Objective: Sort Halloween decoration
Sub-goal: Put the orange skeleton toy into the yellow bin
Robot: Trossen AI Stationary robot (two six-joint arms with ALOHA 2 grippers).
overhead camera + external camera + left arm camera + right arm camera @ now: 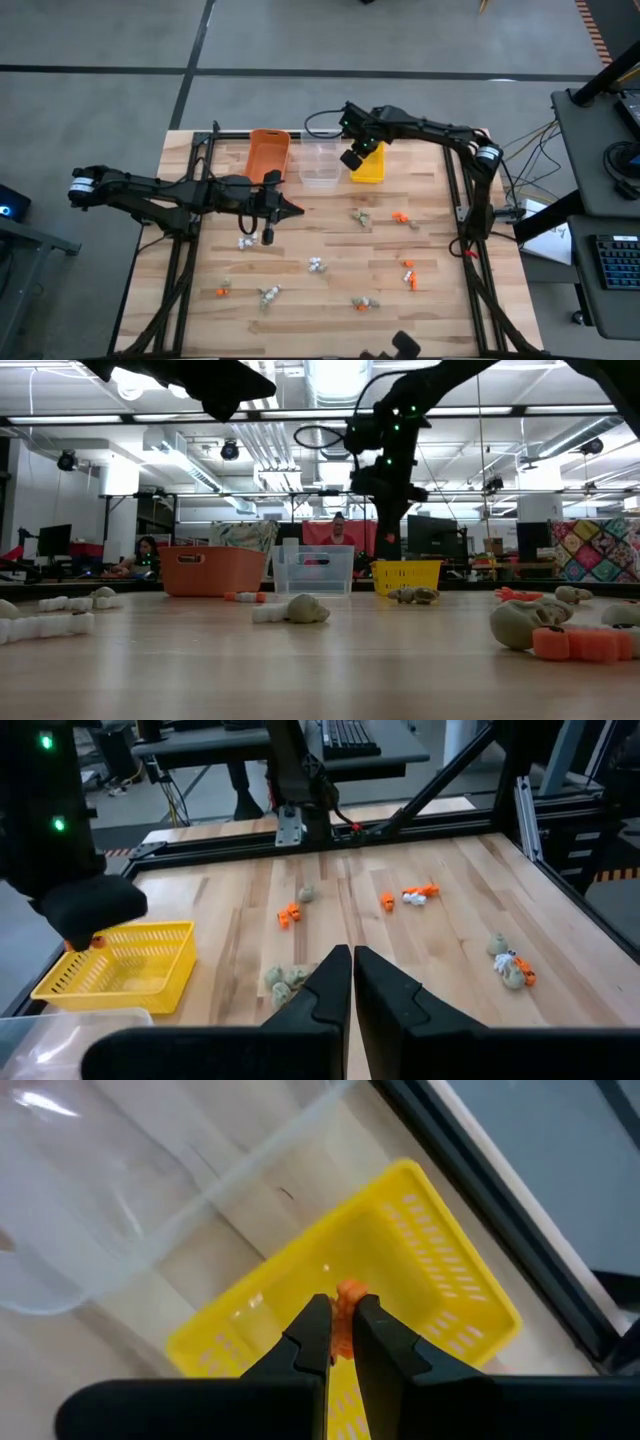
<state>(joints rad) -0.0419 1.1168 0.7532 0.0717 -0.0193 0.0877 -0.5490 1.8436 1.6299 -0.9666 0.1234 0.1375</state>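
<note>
Your workshop beyond the counter

You stand in an open hall with a grey floor (100,40) crossed by dark lines, bright ceiling lights (335,378) and exposed ducts overhead. A dark desk (600,140) with a keyboard (618,270) sits beside you on one side, monitors (52,540) line the far wall, and a patchwork quilt (590,550) hangs there.

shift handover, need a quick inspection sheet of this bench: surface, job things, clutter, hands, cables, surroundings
surface: wooden table, metal frame at its edges
job things: small orange, white and grey-tan trinkets scattered on the table; orange bin, clear bin, yellow bin in a row at the far edge
clutter: nothing seen
hands: right hand above the yellow bin, shut on an orange trinket; left hand shut, empty, above the table
cables: black loop on right arm
surroundings: desks, monitors, people behind
</note>
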